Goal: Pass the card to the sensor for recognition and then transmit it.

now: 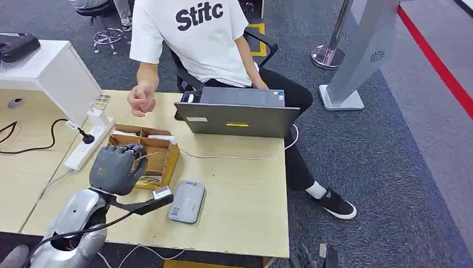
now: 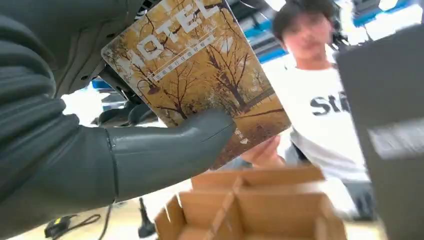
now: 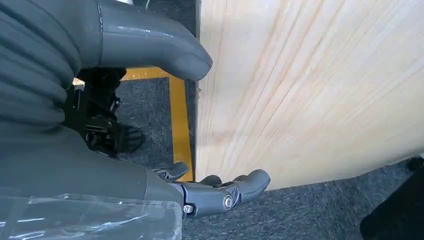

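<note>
My left hand [image 1: 114, 166] hovers over the cardboard box [image 1: 159, 153] on the table and holds a hotel card. In the left wrist view the card [image 2: 200, 75] is golden with autumn trees and white lettering, pinched between my thumb [image 2: 165, 150] and the darker fingers behind it. The grey card sensor [image 1: 187, 201] lies flat on the table just right of my hand, toward the front edge. My right hand [image 3: 150, 150] hangs beside the table's wooden side with its fingers apart and nothing in it.
A person in a white T-shirt [image 1: 195, 33] sits across the table behind a grey laptop [image 1: 240, 114], one fist [image 1: 142, 100] raised over the table. A white power strip [image 1: 89, 145] with cables lies left of the box. A white cabinet [image 1: 50, 72] stands far left.
</note>
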